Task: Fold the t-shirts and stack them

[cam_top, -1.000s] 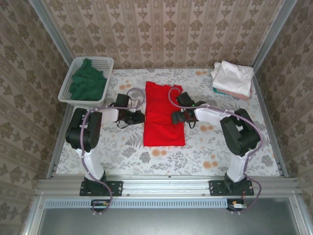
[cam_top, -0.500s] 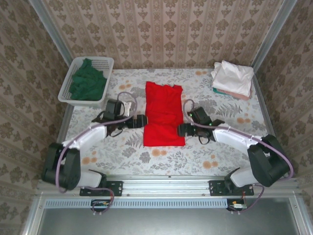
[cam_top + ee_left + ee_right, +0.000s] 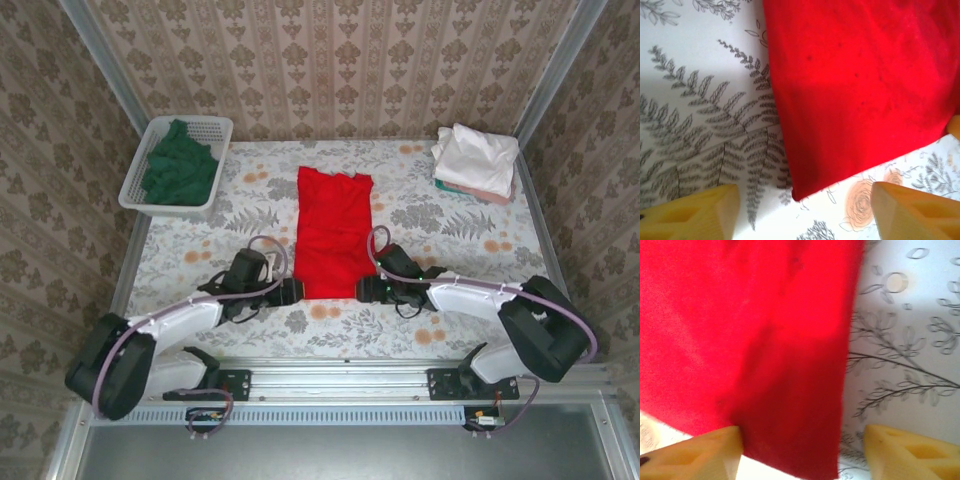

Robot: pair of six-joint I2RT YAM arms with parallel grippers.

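Red t-shirt (image 3: pixel 335 230) lies flat, folded to a long strip, at mid-table (image 3: pixel 480 250), where it lay a second ago. From overhead, both arms have drawn back from the strip's mid-length sides and now stretch low along the near edge. The left gripper (image 3: pixel 292 291) is at the near left hem corner and the right gripper (image 3: pixel 362 289) at the near right one. A dark green t-shirt (image 3: pixel 180 170) sits in the white basket (image 3: pixel 150 135) at far left; folded white and pastel t-shirts (image 3: pixel 477 160) are stacked at far right. Left wrist view: the yellow fingers (image 3: pixel 695 212) stand well apart, the hem corner (image 3: pixel 800 192) lies between them, and nothing is gripped. Right wrist view, blurred: the jaws are likewise parted around the other corner (image 3: pixel 810 460), one finger (image 3: pixel 695 455) seems to touch the cloth, and nothing is pinched.
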